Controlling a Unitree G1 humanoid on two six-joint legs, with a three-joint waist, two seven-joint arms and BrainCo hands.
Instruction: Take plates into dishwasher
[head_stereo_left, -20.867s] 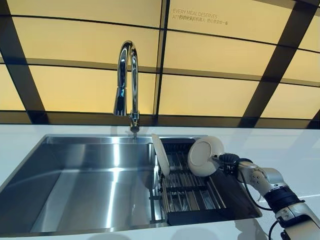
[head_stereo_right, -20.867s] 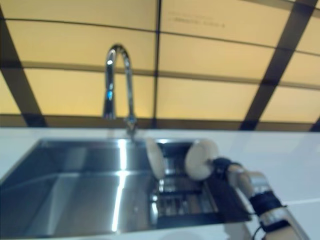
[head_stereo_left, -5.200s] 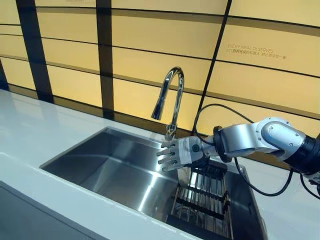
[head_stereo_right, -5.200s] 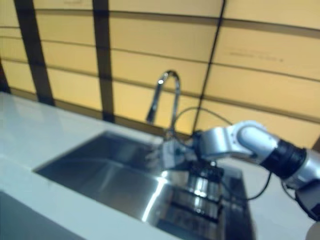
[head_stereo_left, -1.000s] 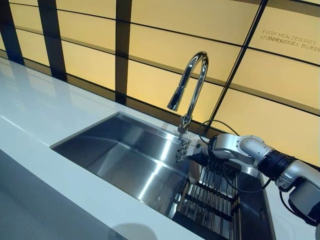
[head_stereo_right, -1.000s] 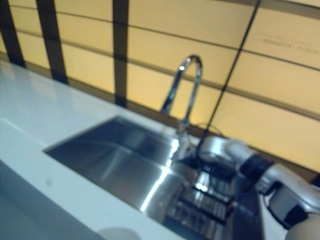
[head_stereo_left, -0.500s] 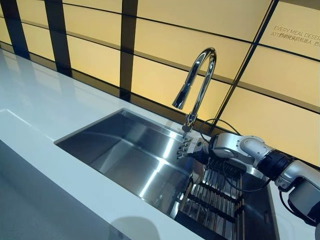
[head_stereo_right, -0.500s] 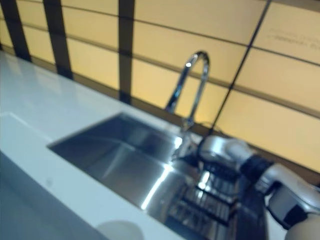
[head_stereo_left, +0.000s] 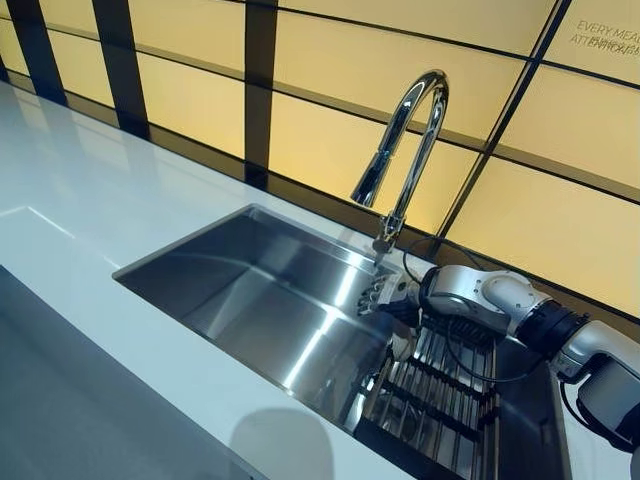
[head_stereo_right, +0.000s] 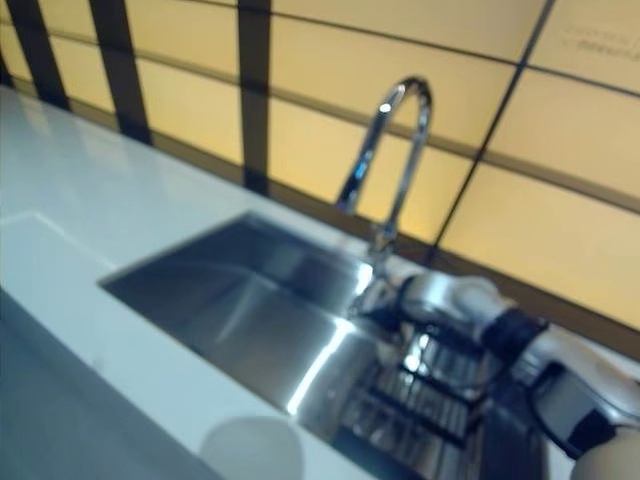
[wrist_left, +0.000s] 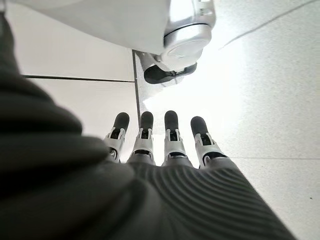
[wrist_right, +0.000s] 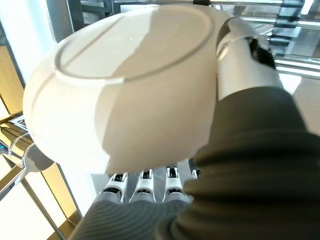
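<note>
Left eye view: the right hand (head_stereo_left: 385, 296) reaches over the stainless-steel sink (head_stereo_left: 250, 290) beside the black dish rack (head_stereo_left: 440, 400), below the chrome faucet (head_stereo_left: 405, 150).

Right wrist view: thumb (wrist_right: 240, 55) and fingers (wrist_right: 145, 187) are spread open close to the round white plate (wrist_right: 125, 85).

Left wrist view: the left hand (wrist_left: 165, 145) hangs empty, fingers straight, away from the sink.

You've got one white plate (wrist_right: 125, 85), one sink (head_stereo_left: 250, 290), one faucet (head_stereo_left: 405, 150), one dish rack (head_stereo_left: 440, 395), and two robot hands (head_stereo_left: 385, 293) (wrist_left: 160, 145).
</note>
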